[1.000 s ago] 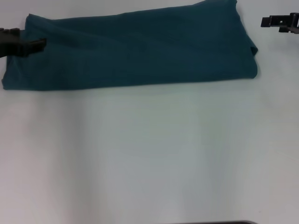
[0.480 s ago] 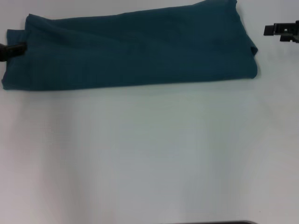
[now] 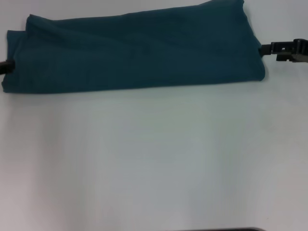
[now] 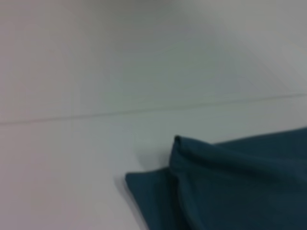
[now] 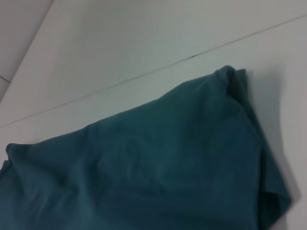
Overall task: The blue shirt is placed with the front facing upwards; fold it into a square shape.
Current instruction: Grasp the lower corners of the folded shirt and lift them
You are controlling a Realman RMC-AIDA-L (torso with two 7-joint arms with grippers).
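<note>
Fingers on both our grippers are parted. We are counting one blue shirt, folded into a long band and lying across the far part of the white table. Compared with half a second ago, our right gripper is now reaching the shirt's right end, while our left gripper is sitting lower, at the left end.
</note>
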